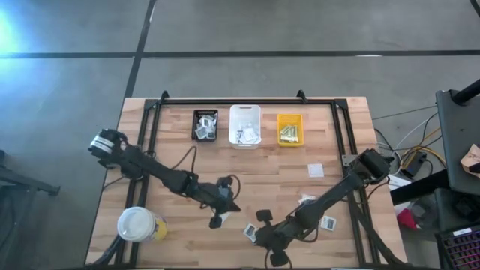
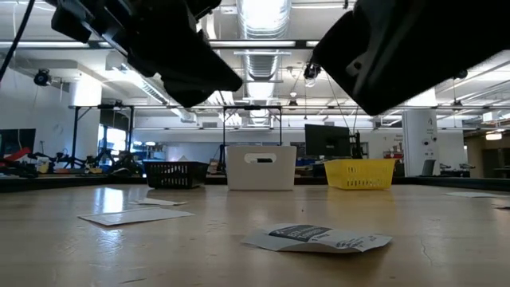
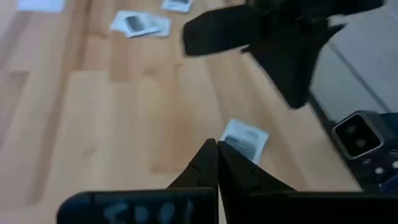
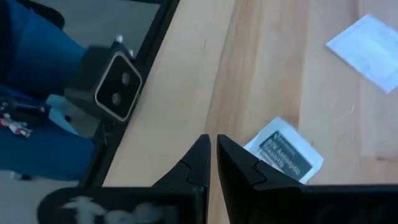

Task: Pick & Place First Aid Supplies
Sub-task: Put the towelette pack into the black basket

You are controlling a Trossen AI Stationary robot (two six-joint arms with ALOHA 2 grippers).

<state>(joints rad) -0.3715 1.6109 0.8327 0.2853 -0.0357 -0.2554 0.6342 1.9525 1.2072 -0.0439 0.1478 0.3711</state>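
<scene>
While the 3 bins at the back of the worktop (image 1: 247,169) already hold some supplies, black bin (image 1: 205,125), white bin (image 1: 245,126) and yellow bin (image 1: 290,130) each showing contents, the sorting looks only partly done: at least 5 loose packets lie on the wood. One plain white packet (image 1: 316,170) sits alone toward the right, 2 more (image 1: 328,222) lie near the right arm, and a printed packet (image 1: 250,231) rests by the front edge between both grippers. The left gripper (image 1: 217,220) hangs over the front middle with its fingers (image 3: 208,167) clenched together and nothing between them, the printed packet just beyond its tips. The right gripper (image 1: 271,241) sits near the front edge, fingers nearly together and empty, a packet beside them. Both arms crowd the same front strip, so room there is tight; a lidded cup (image 1: 137,223) stands at the front left corner, while the middle of the worktop is free.
</scene>
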